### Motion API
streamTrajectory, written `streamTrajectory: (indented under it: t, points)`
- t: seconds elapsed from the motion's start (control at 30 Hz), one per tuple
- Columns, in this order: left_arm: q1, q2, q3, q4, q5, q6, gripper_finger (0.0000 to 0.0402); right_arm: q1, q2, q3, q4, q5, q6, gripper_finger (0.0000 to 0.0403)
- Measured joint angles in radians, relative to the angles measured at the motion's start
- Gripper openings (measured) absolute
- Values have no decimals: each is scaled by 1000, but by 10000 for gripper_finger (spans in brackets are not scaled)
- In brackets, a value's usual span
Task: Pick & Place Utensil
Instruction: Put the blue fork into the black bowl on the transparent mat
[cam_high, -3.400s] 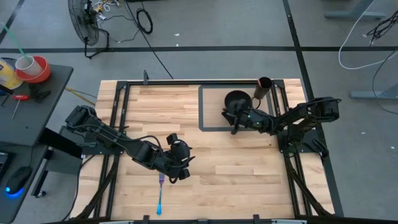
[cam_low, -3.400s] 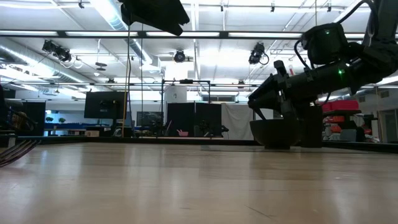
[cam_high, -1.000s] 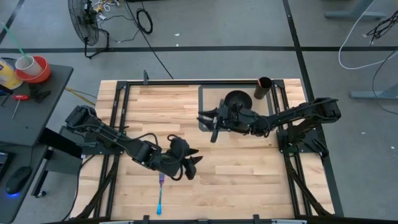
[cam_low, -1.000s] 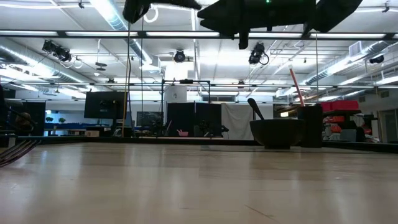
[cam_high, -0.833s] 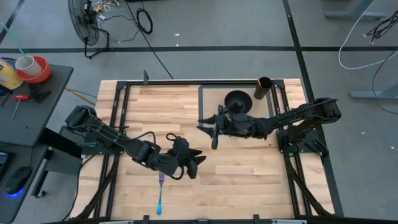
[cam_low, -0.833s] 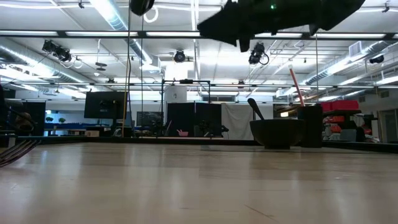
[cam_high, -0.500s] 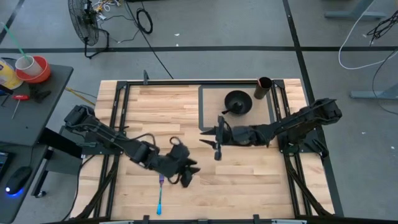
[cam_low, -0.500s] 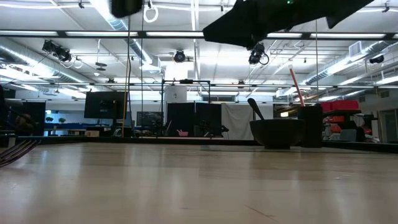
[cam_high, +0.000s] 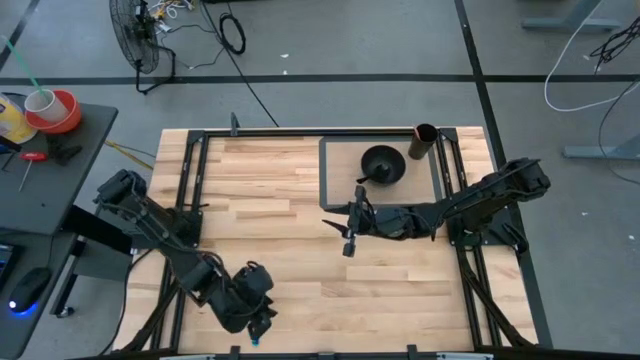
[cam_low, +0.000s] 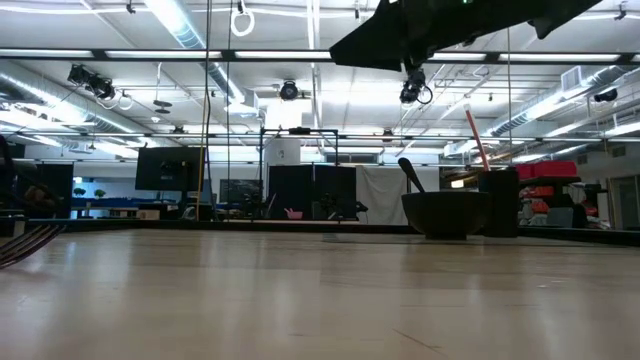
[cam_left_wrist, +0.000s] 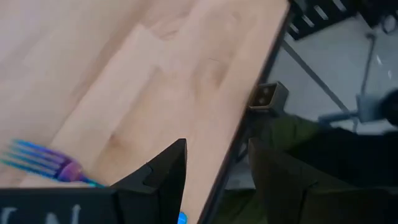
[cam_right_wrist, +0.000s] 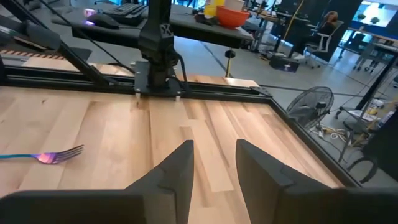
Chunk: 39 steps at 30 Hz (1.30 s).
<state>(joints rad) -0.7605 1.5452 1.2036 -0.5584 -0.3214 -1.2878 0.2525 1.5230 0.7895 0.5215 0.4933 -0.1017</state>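
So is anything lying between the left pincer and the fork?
Nothing visible. The left pincer hangs open just over the fork, with only bare table around it.

The middle of the wooden table (cam_high: 290, 190) is bare and free to cross. The black bowl (cam_high: 381, 163) and dark cup (cam_high: 423, 140) stand at the far right corner. The fork (cam_right_wrist: 46, 156) lies near the front edge.
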Motion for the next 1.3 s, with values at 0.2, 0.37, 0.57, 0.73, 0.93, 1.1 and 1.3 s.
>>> streamTrajectory:
  t: [0.2, 0.37, 0.57, 0.73, 0.93, 1.1, 1.3]
  points:
    - [4, 16, 1, -43, 0, 23, 177, -1, 0, 0, 2, -4, 3, 123]
    - [5, 81, 1, -84, 59, -76, 177, -1, 0, 0, -1, -4, 14, 123]
    - [-9, 185, 0, -121, 232, -352, 175, -3, 0, 0, -5, -4, 14, 123]
    - [-5, 244, 0, -208, 237, -442, 164, -4, 0, 0, -6, -4, 14, 123]
    - [12, 307, 0, -200, 231, -430, 162, -4, 0, 0, -6, -4, 14, 123]
    - [18, 350, 0, -208, 237, -429, 162, -4, 0, 0, -6, -4, 14, 123]
    - [18, 370, 1, -210, 231, -429, 142, -4, 0, 0, -7, -4, 14, 123]
